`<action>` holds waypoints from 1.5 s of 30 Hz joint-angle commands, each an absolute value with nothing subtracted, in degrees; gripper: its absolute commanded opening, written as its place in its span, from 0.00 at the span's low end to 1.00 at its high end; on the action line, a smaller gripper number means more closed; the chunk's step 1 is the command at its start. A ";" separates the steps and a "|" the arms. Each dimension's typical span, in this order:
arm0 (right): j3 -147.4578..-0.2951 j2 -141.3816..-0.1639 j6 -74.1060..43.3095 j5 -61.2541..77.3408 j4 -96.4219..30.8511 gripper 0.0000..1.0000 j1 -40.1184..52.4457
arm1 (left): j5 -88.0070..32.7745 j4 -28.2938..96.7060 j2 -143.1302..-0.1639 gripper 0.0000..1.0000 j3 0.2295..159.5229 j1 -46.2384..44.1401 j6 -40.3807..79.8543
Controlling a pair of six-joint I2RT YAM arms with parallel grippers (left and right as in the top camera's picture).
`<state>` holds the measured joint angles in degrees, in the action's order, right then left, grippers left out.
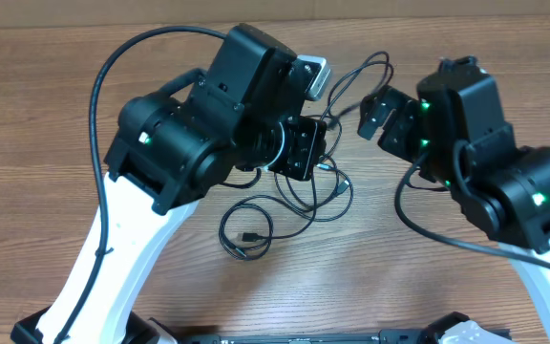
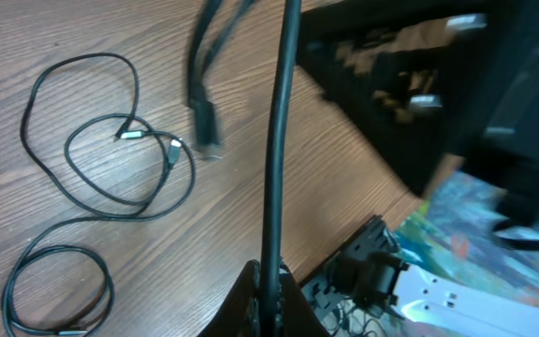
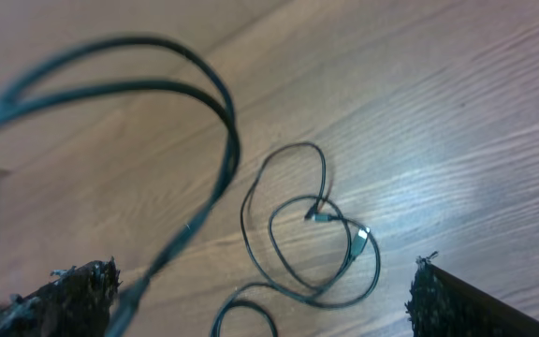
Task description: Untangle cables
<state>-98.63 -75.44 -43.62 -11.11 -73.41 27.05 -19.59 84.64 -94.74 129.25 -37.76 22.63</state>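
Left wrist view: the left gripper (image 2: 268,281) is clenched on a smooth black cable (image 2: 277,150) (it runs straight toward twelve o'clock). Thin looped cables (image 2: 127,133), silver-tipped, lie on the grained wooden table (image 2: 26,28) at nine o'clock. The right gripper (image 3: 262,281) stands released, its rough-edged fingers wide apart.

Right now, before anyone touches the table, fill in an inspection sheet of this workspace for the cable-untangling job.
Surface: wooden table, bare grain showing.
Job's things: thin black cables lie in loose loops on the table, silver plug ends visible; one lifted cable rises off it.
Clutter: colourful patch near the arm bases; cannot tell what it is.
Grippers: left gripper shut on the lifted cable; right gripper open, jaws wide apart.
Cables: thick arm wiring arches beside the left arm.
Surroundings: nothing seen.
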 commanded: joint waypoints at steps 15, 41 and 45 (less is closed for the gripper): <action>-99.35 -77.49 -42.96 -19.44 -72.93 0.96 26.85 | -28.16 85.60 -88.79 0.04 131.52 -35.48 26.96; -99.39 -75.24 -22.41 -7.18 -63.09 1.00 26.81 | -30.09 87.02 -88.79 0.04 131.52 -35.64 29.21; -99.39 -76.14 -22.41 -12.99 -61.76 1.00 26.83 | -29.47 88.09 -88.79 0.04 131.52 -35.64 29.21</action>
